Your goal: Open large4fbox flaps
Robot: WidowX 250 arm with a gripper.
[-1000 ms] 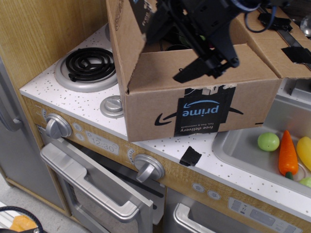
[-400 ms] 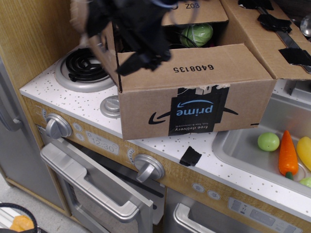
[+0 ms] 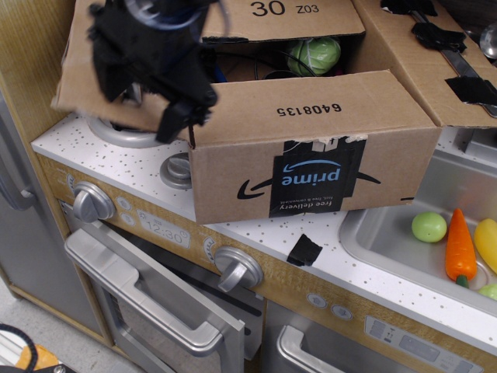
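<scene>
The black gripper [image 3: 167, 93] sits in the upper left of the frame, blurred, over the left flap [image 3: 85, 78] of the large4fbox [image 3: 311, 167]; whether its fingers are apart or together cannot be told from this view. That left flap is folded outward over the stove burner [image 3: 116, 134]. The box occupies the centre and top of the frame, resting on the white speckled counter [image 3: 256, 237], its front face showing black "prime" tape and the smile arrow. The near flap [image 3: 311, 109] with the number 6408135 lies roughly level over the front of the opening, the far flap [image 3: 283, 19] with "30 Z03" tilts back, and the right flap [image 3: 435, 70] spreads outward. A green ball [image 3: 314, 54] shows inside. At lower right, the sink [image 3: 365, 233] holds a toy carrot [image 3: 460, 245].
</scene>
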